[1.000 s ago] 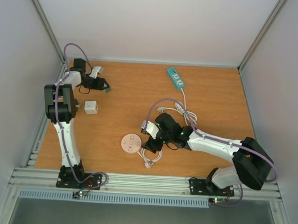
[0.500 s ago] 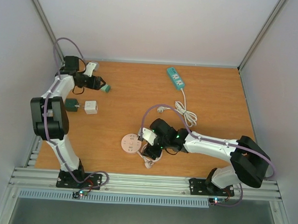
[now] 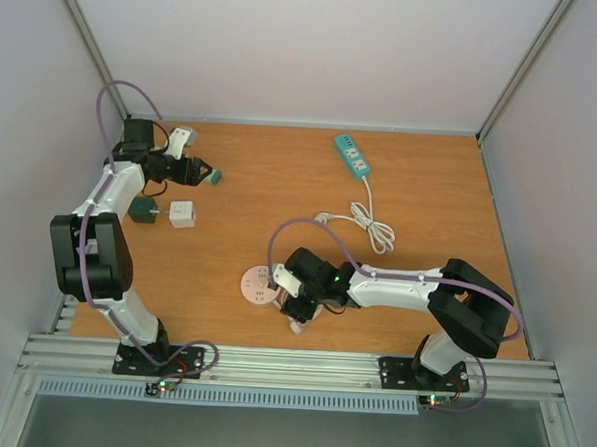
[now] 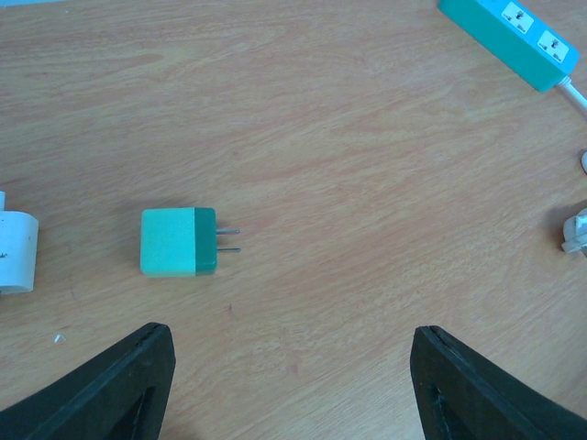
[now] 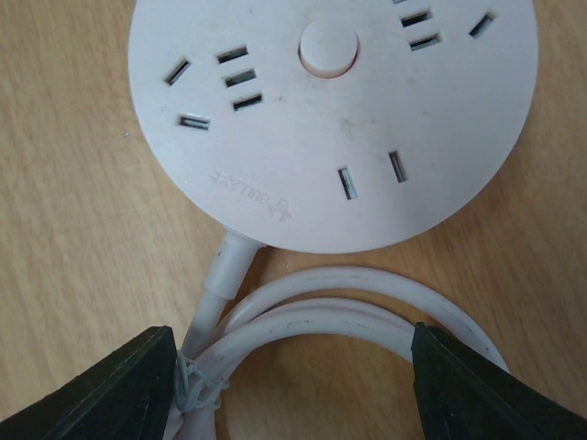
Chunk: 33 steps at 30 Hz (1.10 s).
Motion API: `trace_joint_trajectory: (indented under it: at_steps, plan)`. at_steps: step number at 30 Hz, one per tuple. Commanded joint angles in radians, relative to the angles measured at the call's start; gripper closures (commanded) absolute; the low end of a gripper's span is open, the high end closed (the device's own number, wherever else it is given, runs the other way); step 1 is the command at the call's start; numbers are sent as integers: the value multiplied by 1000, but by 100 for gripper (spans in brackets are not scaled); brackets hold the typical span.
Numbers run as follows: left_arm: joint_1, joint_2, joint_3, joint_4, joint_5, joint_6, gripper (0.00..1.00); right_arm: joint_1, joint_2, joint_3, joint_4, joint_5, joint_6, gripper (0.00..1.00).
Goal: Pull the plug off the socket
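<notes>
— We've got the green plug lying flat on the bench, both prongs bare.
— Our left claw gapes empty just short of it, with the arm reaching into the far-left corner. The right claw, also released, hovers over the round white socket and its coiled cord.

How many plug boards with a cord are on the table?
2. A long green power strip lies at the far side of the table. A round white socket lies near the front, left of the middle. No others show.
</notes>
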Motion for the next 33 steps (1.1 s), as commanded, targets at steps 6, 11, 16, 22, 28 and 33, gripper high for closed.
trace_joint_trajectory:
  at_steps: [6,11,16,22,28,33]
  plan:
    - [1,-38,-21,76,32,-31,28,-101,86,20,-57,47,23,34]
    - [1,-44,-21,77,27,-30,28,-201,64,17,-90,5,-12,36]
    - [1,-45,-28,81,32,-33,28,-300,36,-11,-117,-8,-65,37]
    - [1,-47,-31,82,30,-31,28,-425,1,-68,-141,-12,-121,41]
    - [1,-45,-23,83,33,-37,28,-578,-31,-97,-197,-52,-175,42]
    - [1,-47,-24,81,30,-36,28,-692,-76,-129,-255,-61,-236,42]
